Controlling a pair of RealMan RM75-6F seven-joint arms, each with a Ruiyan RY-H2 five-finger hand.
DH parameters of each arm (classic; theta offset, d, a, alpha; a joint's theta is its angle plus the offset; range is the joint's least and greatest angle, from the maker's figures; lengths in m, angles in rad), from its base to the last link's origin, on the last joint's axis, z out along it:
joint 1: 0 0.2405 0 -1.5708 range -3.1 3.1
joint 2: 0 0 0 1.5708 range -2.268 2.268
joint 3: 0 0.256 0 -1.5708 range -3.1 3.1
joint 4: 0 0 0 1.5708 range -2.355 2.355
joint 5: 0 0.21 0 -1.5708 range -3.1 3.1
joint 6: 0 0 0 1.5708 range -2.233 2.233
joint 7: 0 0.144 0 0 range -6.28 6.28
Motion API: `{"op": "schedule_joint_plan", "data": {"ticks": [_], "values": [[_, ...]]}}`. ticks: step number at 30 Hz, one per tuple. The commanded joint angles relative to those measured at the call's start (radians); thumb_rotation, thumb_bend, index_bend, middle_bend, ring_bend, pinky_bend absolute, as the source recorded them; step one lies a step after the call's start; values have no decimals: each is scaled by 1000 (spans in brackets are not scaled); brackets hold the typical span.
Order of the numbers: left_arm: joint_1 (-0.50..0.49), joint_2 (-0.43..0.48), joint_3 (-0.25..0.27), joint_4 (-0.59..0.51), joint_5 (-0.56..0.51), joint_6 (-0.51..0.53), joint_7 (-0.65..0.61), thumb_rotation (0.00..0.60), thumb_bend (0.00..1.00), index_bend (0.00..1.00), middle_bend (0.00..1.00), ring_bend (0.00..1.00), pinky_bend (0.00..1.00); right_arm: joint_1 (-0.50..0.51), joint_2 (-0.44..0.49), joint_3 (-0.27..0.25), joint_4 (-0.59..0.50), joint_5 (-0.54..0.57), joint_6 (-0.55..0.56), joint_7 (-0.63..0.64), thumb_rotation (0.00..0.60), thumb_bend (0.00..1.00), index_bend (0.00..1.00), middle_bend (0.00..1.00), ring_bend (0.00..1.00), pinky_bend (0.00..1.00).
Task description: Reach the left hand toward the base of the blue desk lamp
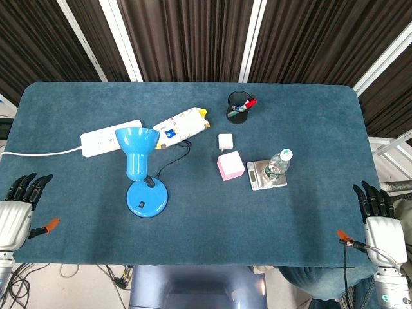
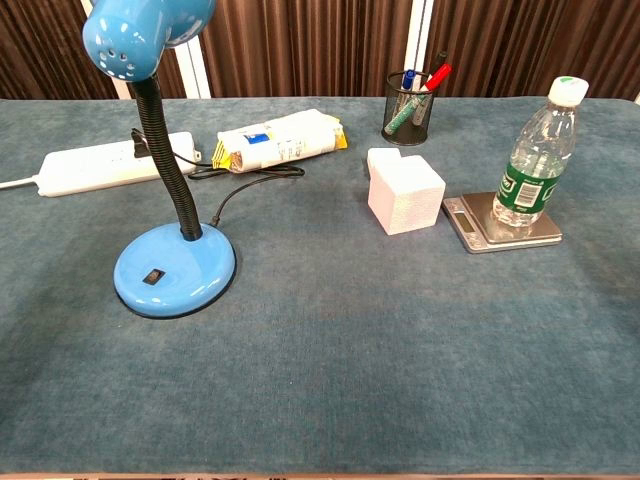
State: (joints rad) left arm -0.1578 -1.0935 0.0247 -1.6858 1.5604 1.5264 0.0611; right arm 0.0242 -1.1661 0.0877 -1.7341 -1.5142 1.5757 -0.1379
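Observation:
The blue desk lamp stands left of the table's middle, its round base carrying a small black switch and its shade on a black gooseneck. My left hand lies at the table's front left corner, fingers spread and holding nothing, well left of the base. At the front right corner my right hand lies the same way, empty. The chest view shows neither hand.
A white power strip and a white-and-yellow packet lie behind the lamp, whose black cord runs between them. A pen holder, white adapter, pink-white box and a water bottle on a scale sit right of centre.

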Motion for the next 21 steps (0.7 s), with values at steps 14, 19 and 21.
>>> {"op": "schedule_joint_plan", "data": {"ticks": [14,19,21], "values": [[0,5,3,-12,11,-31,21,600,144,87,142,48,94,-4,5,4,-5,4,7,11,600,109,0,18,38,0],[0,4,-2,-15,5,-39,32,600,145,82,142,48,109,-2,6,2,-5,5,1,8,600,109,0,18,38,0],[-2,4,-2,-15,6,-43,31,600,145,80,143,48,109,-2,5,2,-5,7,-1,8,600,109,0,18,38,0]]}}
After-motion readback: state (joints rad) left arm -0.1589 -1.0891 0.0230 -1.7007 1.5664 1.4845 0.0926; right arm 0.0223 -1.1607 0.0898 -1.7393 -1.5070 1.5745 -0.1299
